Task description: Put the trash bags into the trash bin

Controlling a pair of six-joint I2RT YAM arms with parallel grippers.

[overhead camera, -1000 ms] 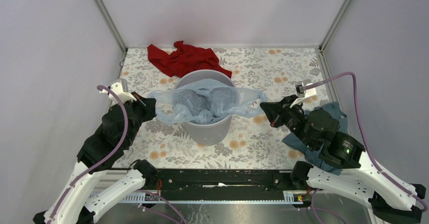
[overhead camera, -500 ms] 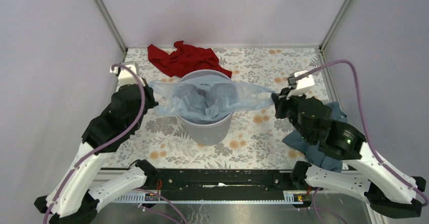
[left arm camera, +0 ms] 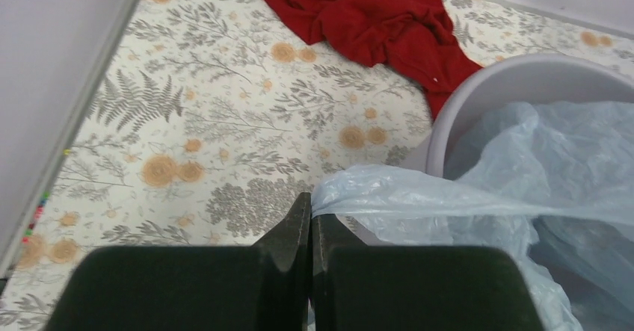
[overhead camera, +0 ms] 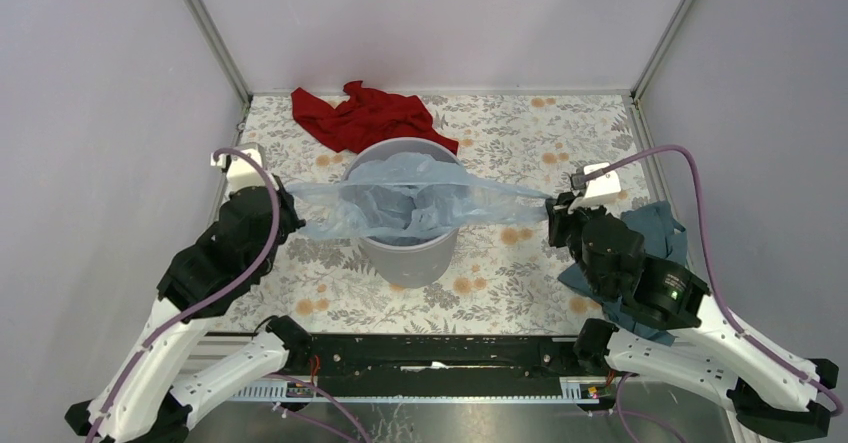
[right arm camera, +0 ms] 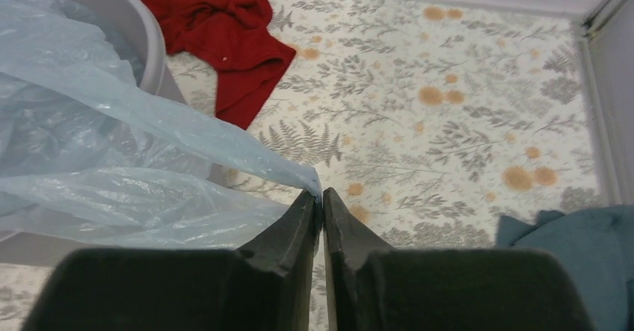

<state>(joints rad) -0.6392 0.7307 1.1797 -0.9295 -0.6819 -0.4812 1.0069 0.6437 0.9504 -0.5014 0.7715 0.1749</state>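
Note:
The pale blue translucent trash bag (overhead camera: 405,198) is stretched across the mouth of the light grey trash bin (overhead camera: 410,253), its middle sagging inside. My left gripper (overhead camera: 297,215) is shut on the bag's left edge, left of the bin. My right gripper (overhead camera: 551,206) is shut on the bag's right corner, right of the bin. In the left wrist view the bag (left arm camera: 463,196) leaves my gripper (left arm camera: 311,204) toward the bin (left arm camera: 516,73). In the right wrist view the bag (right arm camera: 142,159) runs from my gripper (right arm camera: 322,194) to the bin (right arm camera: 153,47).
A red cloth (overhead camera: 365,115) lies behind the bin, touching its far rim. A dark teal-blue cloth (overhead camera: 650,233) lies under my right arm at the table's right side. Purple walls enclose the floral tabletop (overhead camera: 500,273) on three sides.
Both grippers moved outward and down from a second ago, pulling the bag flatter and lower across the bin's mouth. Both stayed shut on the bag.

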